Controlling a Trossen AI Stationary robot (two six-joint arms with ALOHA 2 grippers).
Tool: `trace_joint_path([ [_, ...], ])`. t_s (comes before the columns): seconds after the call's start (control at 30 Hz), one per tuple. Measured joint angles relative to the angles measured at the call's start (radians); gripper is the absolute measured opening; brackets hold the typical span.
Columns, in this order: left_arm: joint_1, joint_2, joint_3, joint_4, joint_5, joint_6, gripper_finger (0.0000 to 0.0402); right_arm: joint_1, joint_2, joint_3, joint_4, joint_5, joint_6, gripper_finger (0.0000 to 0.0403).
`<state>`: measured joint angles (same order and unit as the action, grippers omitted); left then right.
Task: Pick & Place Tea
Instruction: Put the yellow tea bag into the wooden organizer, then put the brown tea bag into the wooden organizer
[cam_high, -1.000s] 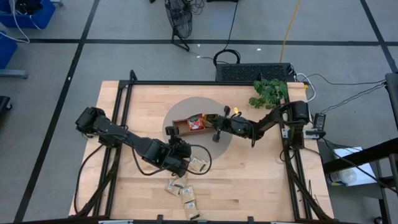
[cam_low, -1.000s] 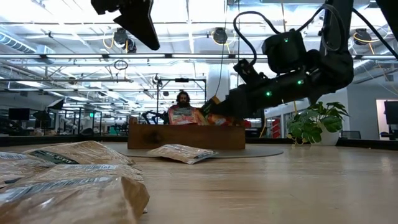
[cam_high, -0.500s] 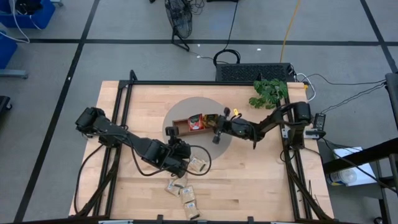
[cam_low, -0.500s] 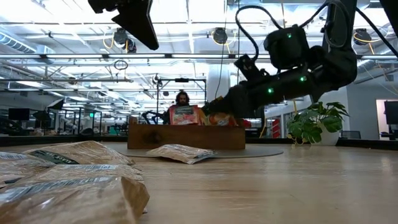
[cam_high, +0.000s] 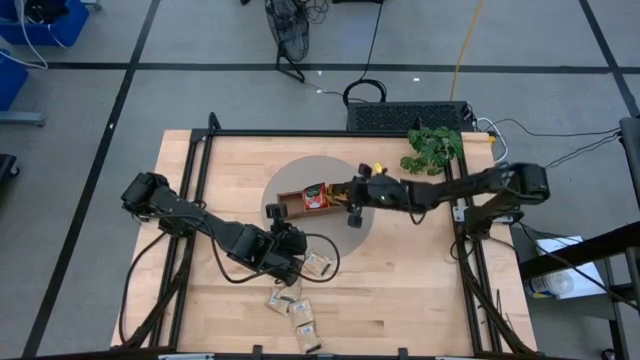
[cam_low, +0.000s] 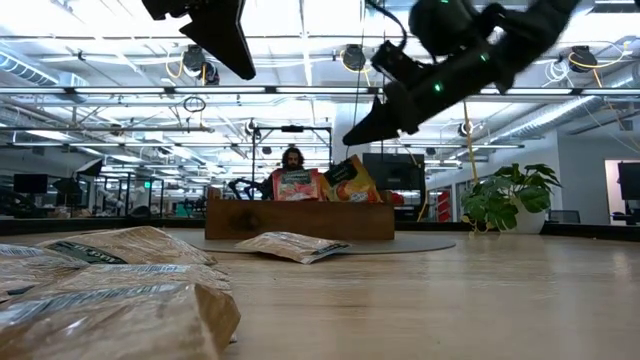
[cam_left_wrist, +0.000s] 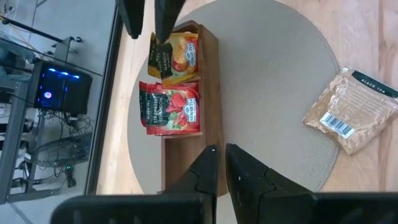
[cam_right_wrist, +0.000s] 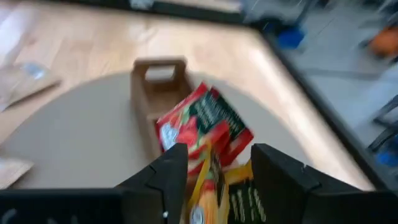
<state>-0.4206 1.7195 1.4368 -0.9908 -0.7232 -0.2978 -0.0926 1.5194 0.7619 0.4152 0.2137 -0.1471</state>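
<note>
The right pincer (cam_high: 352, 193) hangs above the right end of the wooden tray (cam_high: 292, 204), just right of centre in the high view, its fingers (cam_right_wrist: 168, 180) spread apart with nothing between them. Directly below it a yellow tea sachet (cam_low: 350, 183) leans in the tray, free of the fingers, and beside that stands a red tea sachet (cam_high: 315, 196) (strawberry print, by the wrist pictures) in the neighbouring compartment. The tray sits on a round grey mat (cam_high: 300, 172) in the middle of the tabletop (cam_high: 420, 270).

The left pincer (cam_high: 283, 241) hovers high over the wood at lower centre of the high view, fingers pressed together and empty. Just right of it a pale beige sachet (cam_high: 318, 264) lies flat at the mat's edge. Three more beige sachets (cam_high: 298, 309) lie in a loose cluster near the bottom edge of the tabletop; in the low view they fill the lower left corner.

A potted plant (cam_high: 432, 148) stands at the upper right of the tabletop. A person (cam_low: 292, 160) shows far off behind the tray in the low view.
</note>
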Motion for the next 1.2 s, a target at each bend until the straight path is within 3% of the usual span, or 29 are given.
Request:
trace_joint_path([
  [0.17,0.000,0.000,0.000,0.000,0.000,0.002,0.0037,-0.013,0.004,0.130,-0.258,-0.136,-0.003,0.0150],
  [0.27,0.000,0.000,-0.002,0.002,-0.001,0.000,0.0037,-0.022,0.037,0.171,-0.327,-0.137,-0.022,0.0145],
  [0.47,0.000,0.000,-0.043,0.001,0.000,-0.029,0.0037,-0.059,0.075,0.178,-0.310,-0.133,-0.053,0.0142],
  [0.87,0.000,0.001,-0.085,0.001,0.004,-0.105,0.0037,-0.057,0.025,0.179,-0.357,-0.136,-0.012,0.0140],
  [1.2,0.005,0.001,-0.193,0.055,0.164,-0.176,0.0037,0.035,0.025,0.121,-0.386,-0.145,0.083,0.0139],
])
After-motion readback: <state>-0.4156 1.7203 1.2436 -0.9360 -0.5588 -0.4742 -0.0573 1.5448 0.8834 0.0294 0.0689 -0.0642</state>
